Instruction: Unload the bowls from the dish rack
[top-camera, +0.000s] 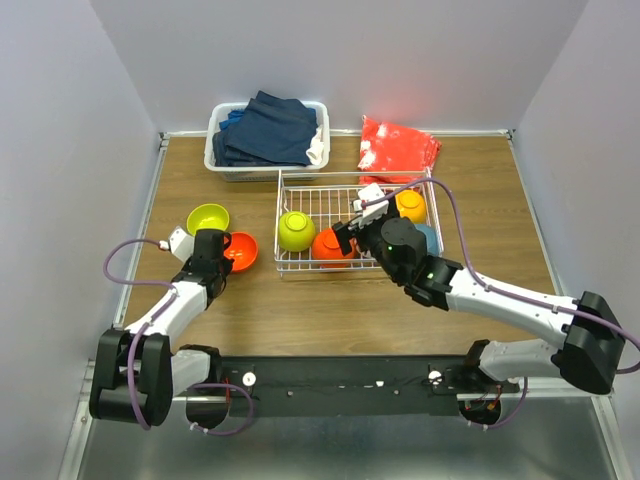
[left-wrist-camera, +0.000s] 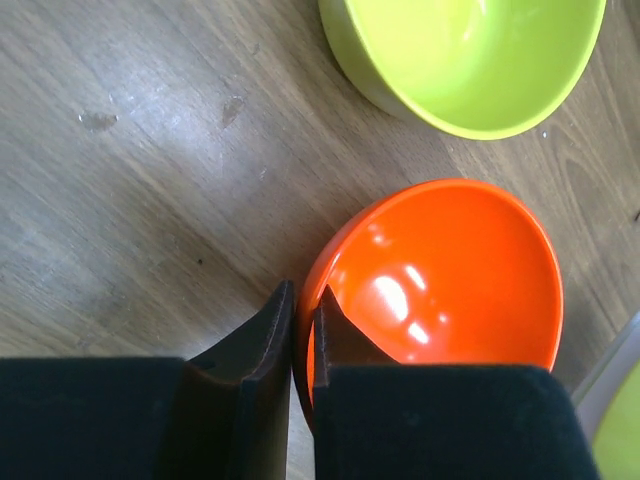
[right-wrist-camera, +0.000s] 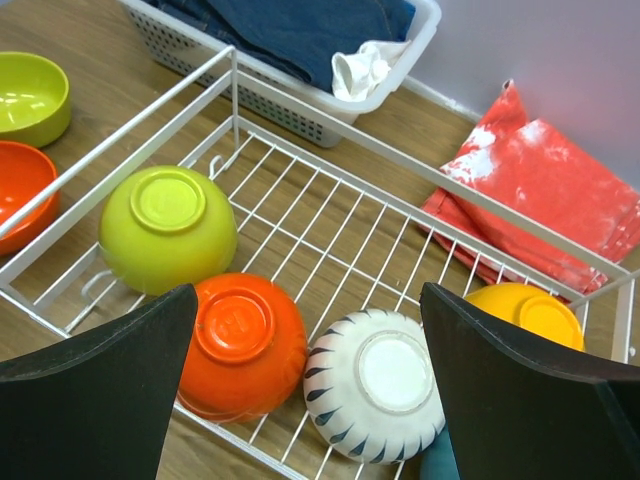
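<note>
Two of seven are unloaded: lime green bowl (top-camera: 207, 217) and red-orange bowl (left-wrist-camera: 440, 280) are parked left of the dish rack (top-camera: 279, 215), the latter's rim straddled by the nearly closed left gripper (left-wrist-camera: 305, 290) (clamped or loosed cannot be told), while five are left racked under the wide-apart right gripper (right-wrist-camera: 308, 300).

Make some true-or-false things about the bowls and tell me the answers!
A green bowl and an orange bowl sit on the table outside the rack. True.
The striped bowl is right side up on the table. False: it is upside down in the rack.
The right gripper is shut tight. False: it is wide open over the rack.
The tub holds dark blue clothes. True.
</note>
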